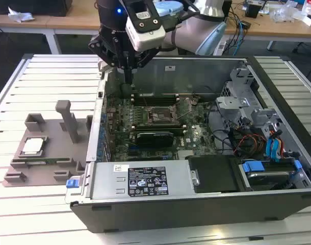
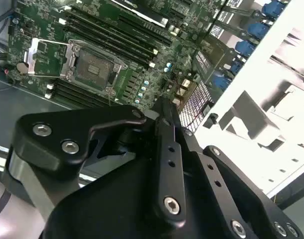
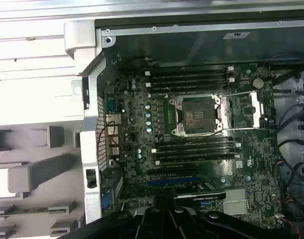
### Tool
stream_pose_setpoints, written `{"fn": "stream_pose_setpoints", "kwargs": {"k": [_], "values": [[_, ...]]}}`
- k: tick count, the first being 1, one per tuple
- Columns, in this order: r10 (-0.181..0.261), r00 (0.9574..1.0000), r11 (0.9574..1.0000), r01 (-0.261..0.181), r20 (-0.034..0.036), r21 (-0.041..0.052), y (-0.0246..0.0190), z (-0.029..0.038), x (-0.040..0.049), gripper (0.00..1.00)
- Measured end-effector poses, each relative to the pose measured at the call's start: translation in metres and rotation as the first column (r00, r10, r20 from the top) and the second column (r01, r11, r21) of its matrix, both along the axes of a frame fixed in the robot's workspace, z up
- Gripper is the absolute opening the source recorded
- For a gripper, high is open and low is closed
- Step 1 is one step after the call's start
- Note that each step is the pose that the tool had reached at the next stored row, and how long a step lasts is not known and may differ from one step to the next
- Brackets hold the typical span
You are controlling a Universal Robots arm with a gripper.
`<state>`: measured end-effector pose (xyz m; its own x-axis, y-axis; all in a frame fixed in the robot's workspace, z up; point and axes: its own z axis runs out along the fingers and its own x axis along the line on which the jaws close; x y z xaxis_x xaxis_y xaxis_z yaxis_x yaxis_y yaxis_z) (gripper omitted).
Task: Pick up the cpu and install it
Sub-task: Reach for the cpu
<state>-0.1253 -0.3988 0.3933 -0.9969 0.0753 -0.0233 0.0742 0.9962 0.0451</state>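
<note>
The cpu (image 1: 32, 146), a small square chip with a silvery top, lies in a recess of the grey fixture (image 1: 48, 163) on the table, at the exterior view's left of the open computer case (image 1: 196, 204). My gripper (image 1: 127, 80) hangs above the motherboard's back corner, near the case wall that faces the fixture, well apart from the cpu. Its black fingers (image 2: 165, 117) stand together, shut on nothing, and the gripper (image 3: 169, 213) also appears in the first wrist view. The cpu socket (image 3: 197, 115) sits in the middle of the board (image 2: 94, 67) with its metal frame flipped open.
A black card (image 1: 154, 138) and memory slots (image 3: 192, 79) lie around the socket. Drive cages, blue clips and cables (image 1: 257, 138) fill the case's right side in the exterior view. The power supply (image 1: 145, 181) sits along the front wall. Grey posts (image 1: 69, 120) rise from the fixture.
</note>
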Motion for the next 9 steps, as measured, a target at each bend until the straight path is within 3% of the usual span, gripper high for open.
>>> {"fn": "stream_pose_setpoints", "kwargs": {"k": [6,9], "values": [[0.0,1.0,1.0,0.0,0.0004,0.0,0.0,0.0,-0.0203,0.11],[0.0,1.0,1.0,0.0,0.0009,0.0,0.0,0.0,-0.0395,0.11]]}}
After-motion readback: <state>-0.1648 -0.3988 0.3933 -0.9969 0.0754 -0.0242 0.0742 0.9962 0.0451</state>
